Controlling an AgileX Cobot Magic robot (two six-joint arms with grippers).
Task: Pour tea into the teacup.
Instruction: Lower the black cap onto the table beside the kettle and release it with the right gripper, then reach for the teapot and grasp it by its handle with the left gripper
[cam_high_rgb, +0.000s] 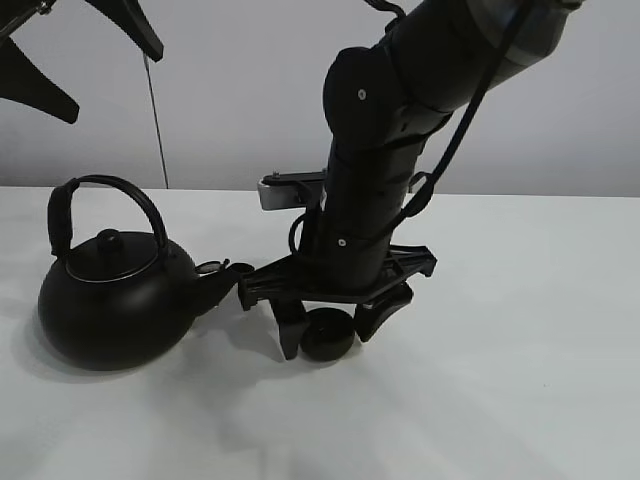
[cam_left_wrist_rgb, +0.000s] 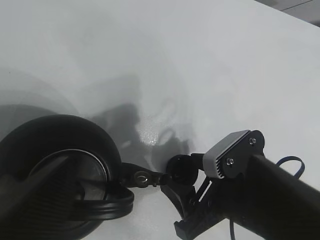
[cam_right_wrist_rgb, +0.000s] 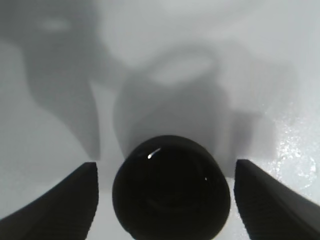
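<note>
Seen from my remote station through the high camera: the right gripper (cam_high_rgb: 328, 342) stands low over the white table (cam_high_rgb: 520, 360) at the centre of the frame. Its two fingers (cam_high_rgb: 290, 330) are spread wide and straddle the teacup (cam_high_rgb: 328, 335). The small black cup sits on the table between them, just below the middle of the picture. In the right wrist view a strip of bare table shows on each side of the cup, so neither finger touches it.

The black kettle (cam_high_rgb: 110, 300) rests on the table at the lower left of the high view, with its arched handle (cam_high_rgb: 105, 190) upright. Its spout (cam_high_rgb: 215, 285) points right, toward the cup. The left wrist view shows the spout's tip close beside the cup, but I cannot tell whether they touch.

The left gripper (cam_high_rgb: 118, 88) hangs at the upper left corner of the high view, well above the kettle. Its two dark fingers are apart and hold nothing.
</note>
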